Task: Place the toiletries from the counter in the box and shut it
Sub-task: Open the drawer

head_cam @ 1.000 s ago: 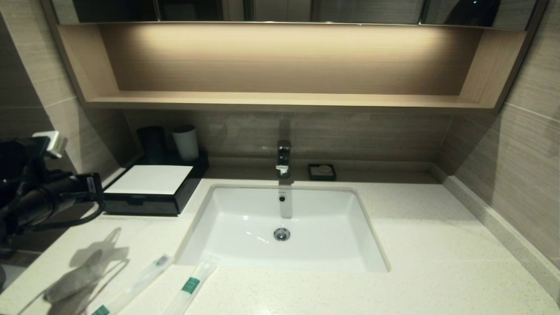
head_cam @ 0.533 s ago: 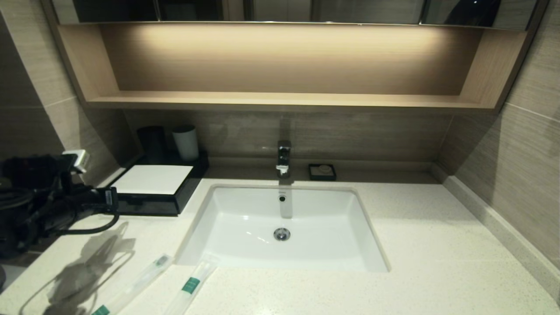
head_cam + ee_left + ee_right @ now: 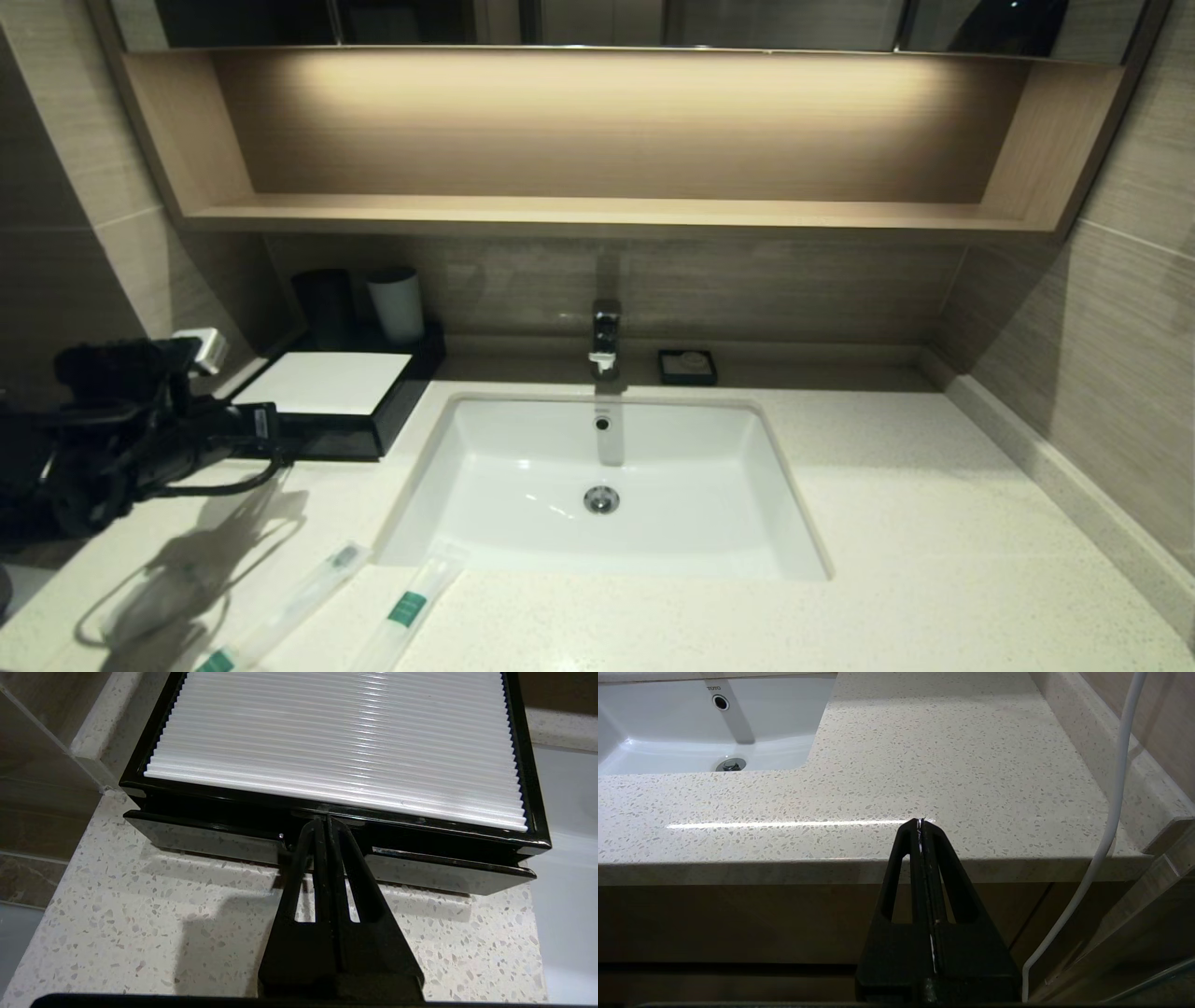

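The black box with a white top panel stands on the counter at the back left. Its front drawer stands out a little from the box body. My left gripper is shut, and its tips sit at the notch in the middle of the drawer front, with nothing seen between them. Two green-banded toothbrush packets lie at the counter's front left. A clear pouch shows faintly in the arm's shadow. My right gripper is shut and empty, parked off the counter's front edge.
A white sink with a tap fills the middle of the counter. A black tumbler and a white-grey cup stand behind the box. A small black soap dish sits right of the tap. A white cable hangs by the right gripper.
My left arm has moved lower and to the right, bringing its shut gripper up to the front of the box. The packets have not moved.
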Available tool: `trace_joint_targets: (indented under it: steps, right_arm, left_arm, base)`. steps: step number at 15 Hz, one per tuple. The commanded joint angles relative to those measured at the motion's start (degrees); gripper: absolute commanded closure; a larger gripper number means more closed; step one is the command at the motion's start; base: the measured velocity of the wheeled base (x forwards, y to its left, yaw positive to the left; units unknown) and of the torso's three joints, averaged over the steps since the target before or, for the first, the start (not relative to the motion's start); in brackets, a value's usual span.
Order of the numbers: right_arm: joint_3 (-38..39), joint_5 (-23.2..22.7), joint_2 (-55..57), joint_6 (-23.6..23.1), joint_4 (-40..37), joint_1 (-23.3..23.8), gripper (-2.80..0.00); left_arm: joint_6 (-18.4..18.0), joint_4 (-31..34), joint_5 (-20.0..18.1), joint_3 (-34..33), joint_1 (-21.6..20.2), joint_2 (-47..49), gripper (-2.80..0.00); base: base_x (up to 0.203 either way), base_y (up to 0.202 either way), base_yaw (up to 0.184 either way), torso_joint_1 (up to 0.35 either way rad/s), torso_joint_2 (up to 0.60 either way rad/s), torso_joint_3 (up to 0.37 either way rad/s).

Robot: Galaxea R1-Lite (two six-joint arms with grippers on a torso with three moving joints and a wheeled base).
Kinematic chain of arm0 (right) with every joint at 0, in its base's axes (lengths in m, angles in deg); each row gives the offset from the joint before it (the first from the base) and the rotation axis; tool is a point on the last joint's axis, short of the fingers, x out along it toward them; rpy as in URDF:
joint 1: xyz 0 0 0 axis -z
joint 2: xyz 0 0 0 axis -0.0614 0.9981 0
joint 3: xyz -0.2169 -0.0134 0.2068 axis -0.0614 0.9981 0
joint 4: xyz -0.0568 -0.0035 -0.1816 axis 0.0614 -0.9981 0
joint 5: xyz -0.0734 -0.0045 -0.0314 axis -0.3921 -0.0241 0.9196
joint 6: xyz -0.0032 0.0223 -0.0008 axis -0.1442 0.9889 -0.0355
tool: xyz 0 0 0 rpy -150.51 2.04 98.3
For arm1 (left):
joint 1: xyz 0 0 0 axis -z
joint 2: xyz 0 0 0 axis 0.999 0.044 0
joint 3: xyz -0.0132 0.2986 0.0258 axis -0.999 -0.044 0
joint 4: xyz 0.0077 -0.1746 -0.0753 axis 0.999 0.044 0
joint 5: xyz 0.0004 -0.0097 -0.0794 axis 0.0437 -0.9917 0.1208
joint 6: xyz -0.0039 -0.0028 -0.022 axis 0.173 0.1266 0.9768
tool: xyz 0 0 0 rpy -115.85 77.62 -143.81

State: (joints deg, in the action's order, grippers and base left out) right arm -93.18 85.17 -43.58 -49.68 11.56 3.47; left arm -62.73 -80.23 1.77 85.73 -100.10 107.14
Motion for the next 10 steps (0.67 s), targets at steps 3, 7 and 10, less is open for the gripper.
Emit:
trace_joint_targets:
  steps: [3, 7, 10]
  right_arm:
    - [0.0, 0.1, 0.1, 0.0, -0.1, 0.0, 0.0]
    - [0.0, 0.1, 0.1, 0.0, -0.1, 0.0, 0.0]
    - [0.0, 0.1, 0.1, 0.1, -0.1, 0.0, 0.0]
  left_arm:
    - [0.1, -0.9, 0.0, 0.9, 0.9, 3.4, 0.0]
    - [0.1, -2.2, 0.1, 1.6, 1.0, 5.2, 0.0]
    - [0.0, -2.2, 0.2, 2.3, 1.0, 5.8, 0.0]
  base:
    - [0.0, 0.0, 0.0, 0.0, 0.0, 0.0]
    - [0.0, 0.0, 0.0, 0.0, 0.0, 0.0]
    - [0.0, 0.0, 0.0, 0.0, 0.0, 0.0]
